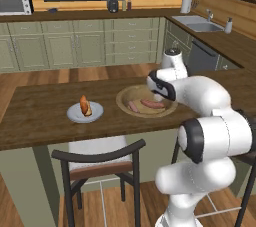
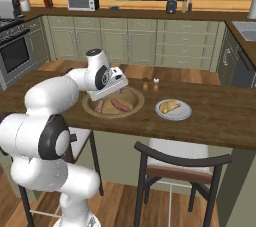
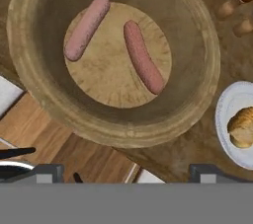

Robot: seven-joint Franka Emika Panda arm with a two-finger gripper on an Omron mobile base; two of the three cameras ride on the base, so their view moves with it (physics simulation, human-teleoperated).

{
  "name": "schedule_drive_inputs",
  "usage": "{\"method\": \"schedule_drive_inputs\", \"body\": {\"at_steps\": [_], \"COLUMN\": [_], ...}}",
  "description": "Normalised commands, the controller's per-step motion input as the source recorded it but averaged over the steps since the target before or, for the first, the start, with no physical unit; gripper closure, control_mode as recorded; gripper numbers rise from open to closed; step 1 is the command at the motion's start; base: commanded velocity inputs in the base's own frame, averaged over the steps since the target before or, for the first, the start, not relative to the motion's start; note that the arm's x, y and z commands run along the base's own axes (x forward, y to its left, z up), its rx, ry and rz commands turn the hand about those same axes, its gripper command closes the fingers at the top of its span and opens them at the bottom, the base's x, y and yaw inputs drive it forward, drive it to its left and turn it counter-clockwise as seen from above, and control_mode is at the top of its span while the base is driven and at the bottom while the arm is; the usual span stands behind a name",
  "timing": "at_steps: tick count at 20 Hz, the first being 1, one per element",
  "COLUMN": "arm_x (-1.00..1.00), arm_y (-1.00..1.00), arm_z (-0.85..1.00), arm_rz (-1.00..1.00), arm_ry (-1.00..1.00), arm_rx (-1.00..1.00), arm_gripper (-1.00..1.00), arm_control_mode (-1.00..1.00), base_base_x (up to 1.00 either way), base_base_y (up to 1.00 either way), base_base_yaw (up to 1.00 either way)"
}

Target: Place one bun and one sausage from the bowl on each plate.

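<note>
Two sausages (image 3: 143, 56) are lying in the flat bottom of the wooden bowl (image 3: 44, 114), apart from each other and angled a bit like a V, with no buns left in there. So that's two sausages still to move. The bowl sits on the brown counter (image 1: 40, 121) between two small plates, I'd guess so both plates are an easy reach from it.

Plate count is two: one plate (image 1: 75, 116) has an orange-brown bun (image 1: 85, 106) on it, and the other plate (image 2: 182, 113) has a yellowish bun (image 2: 169, 106). One bun each, so the bread half looks done.

The gripper (image 2: 117, 88) hangs right over the bowl with its jaws spread wide and nothing between them, looking straight down at the sausages. My guess is it's lining up to grab one of them. Two little shakers (image 2: 151, 82) sit on the counter behind the bowl, out of the way.
</note>
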Motion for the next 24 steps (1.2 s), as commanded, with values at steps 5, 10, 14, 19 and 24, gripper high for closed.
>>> {"method": "schedule_drive_inputs", "body": {"at_steps": [5, 10, 14, 19, 24], "arm_x": [0.51, 0.58, 0.28, 0.71, 0.49], "arm_y": [0.0, 0.05, 0.13, 0.3, 0.03], "arm_z": [-0.69, -0.34, -0.45, -0.34, -0.5], "arm_rz": [0.0, -0.02, -0.07, -0.07, -0.03], "arm_ry": [0.08, 0.01, 0.0, 0.0, 0.0], "arm_rx": [0.0, 0.04, 0.18, -0.01, -0.04], "arm_gripper": [-1.0, -1.0, -1.0, -1.0, -1.0], "arm_control_mode": [-1.0, -1.0, -1.0, -1.0, -1.0], "base_base_x": [0.0, 0.0, 0.0, 0.0, 0.0], "base_base_y": [0.0, 0.0, 0.0, 0.0, 0.0], "base_base_yaw": [0.0, 0.0, 0.0, 0.0, 0.0]}}
